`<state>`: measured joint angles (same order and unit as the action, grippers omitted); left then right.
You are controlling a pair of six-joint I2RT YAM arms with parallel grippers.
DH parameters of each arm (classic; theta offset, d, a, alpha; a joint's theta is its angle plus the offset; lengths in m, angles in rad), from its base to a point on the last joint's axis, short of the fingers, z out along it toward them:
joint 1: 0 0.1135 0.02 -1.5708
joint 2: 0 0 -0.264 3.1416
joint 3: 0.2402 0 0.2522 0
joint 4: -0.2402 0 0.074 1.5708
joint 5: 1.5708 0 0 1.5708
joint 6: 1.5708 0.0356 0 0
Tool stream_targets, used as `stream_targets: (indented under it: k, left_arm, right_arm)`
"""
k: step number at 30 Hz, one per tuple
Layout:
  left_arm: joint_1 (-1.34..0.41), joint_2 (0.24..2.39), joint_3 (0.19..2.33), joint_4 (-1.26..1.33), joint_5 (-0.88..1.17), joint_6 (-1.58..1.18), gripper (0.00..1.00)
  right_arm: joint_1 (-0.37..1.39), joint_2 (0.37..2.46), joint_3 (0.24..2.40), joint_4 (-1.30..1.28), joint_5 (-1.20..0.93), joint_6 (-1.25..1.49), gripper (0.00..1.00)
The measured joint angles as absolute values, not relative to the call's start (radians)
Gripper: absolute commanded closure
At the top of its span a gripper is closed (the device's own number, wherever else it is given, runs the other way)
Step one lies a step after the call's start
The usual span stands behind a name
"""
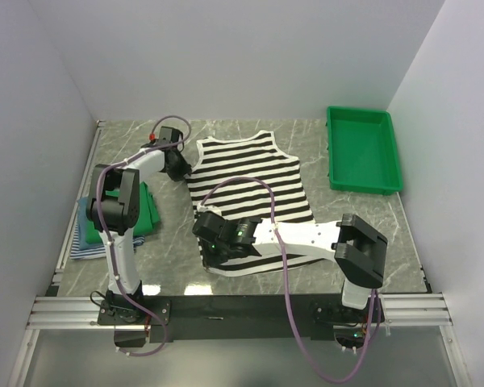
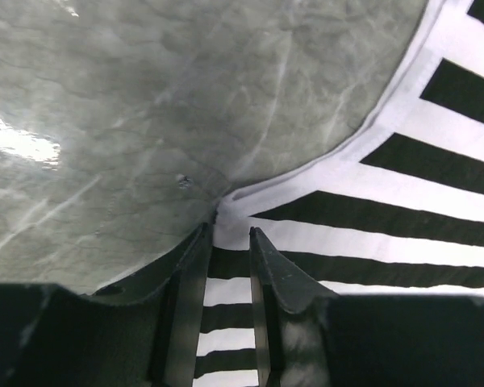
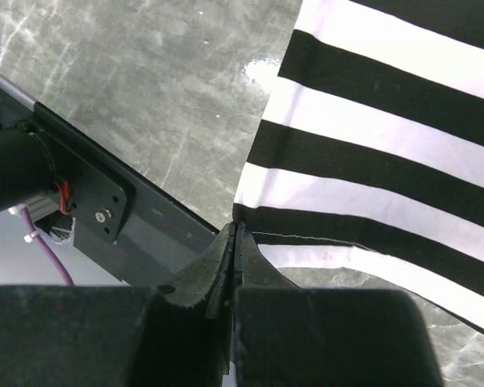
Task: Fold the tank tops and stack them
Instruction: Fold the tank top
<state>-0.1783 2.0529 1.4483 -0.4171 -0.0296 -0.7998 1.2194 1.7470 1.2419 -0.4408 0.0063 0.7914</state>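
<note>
The black-and-white striped tank top [image 1: 254, 177] lies spread flat in the middle of the table, straps at the far end. My left gripper [image 1: 180, 169] is at its left armhole edge. In the left wrist view its fingers [image 2: 227, 232] stand a narrow gap apart with the striped cloth [image 2: 436, 161] showing between them. My right gripper [image 1: 207, 260] is at the near left hem corner. In the right wrist view it [image 3: 235, 227] is shut on that corner of the cloth [image 3: 387, 121], lifted slightly. A green top [image 1: 143, 205] lies on blue and blue-white striped tops [image 1: 85, 246] at the left.
A rigid green plastic bin [image 1: 363, 149] stands at the far right of the marble table [image 1: 129, 137]. The black front rail [image 3: 105, 201] runs close by the right gripper, on its near side. White walls close in the left, back and right sides.
</note>
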Motion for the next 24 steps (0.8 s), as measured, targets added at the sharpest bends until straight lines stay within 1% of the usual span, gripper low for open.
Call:
stream_targets:
  k: [4,5,7,8,10,11,12,19,24]
  left_arm:
    - [-0.192,2.056,1.449,-0.413,-0.044,-0.788,0.71]
    - [-0.192,2.057,1.45,-0.413,-0.047,-0.785,0.73]
    - [-0.192,2.059,1.453,-0.414,-0.055,-0.779,0.8]
    - [-0.192,2.061,1.454,-0.416,-0.062,-0.776,0.85]
    - [-0.192,2.062,1.457,-0.421,-0.077,-0.771,0.91]
    - [-0.192,2.064,1.461,-0.427,-0.084,-0.769,0.96]
    - [-0.192,2.066,1.466,-0.432,-0.091,-0.767,0.99]
    - [-0.184,2.068,1.51,-0.475,-0.18,-0.738,0.99]
    - [-0.146,2.067,1.534,-0.506,-0.224,-0.718,0.99]
  right_arm:
    - [1.216,1.747,1.235,-0.437,0.006,0.794,1.0]
    - [1.215,1.747,1.235,-0.434,0.006,0.795,1.0]
    - [1.214,1.747,1.235,-0.43,0.006,0.795,1.0]
    - [1.214,1.747,1.235,-0.43,0.006,0.795,1.0]
    - [1.214,1.747,1.235,-0.428,0.006,0.795,1.0]
    - [1.214,1.747,1.235,-0.427,0.006,0.795,1.0]
    - [1.214,1.747,1.235,-0.427,0.004,0.795,1.0]
    - [1.214,1.747,1.245,-0.398,-0.046,0.796,1.0]
    - [1.214,1.815,1.361,-0.374,-0.094,0.799,1.0]
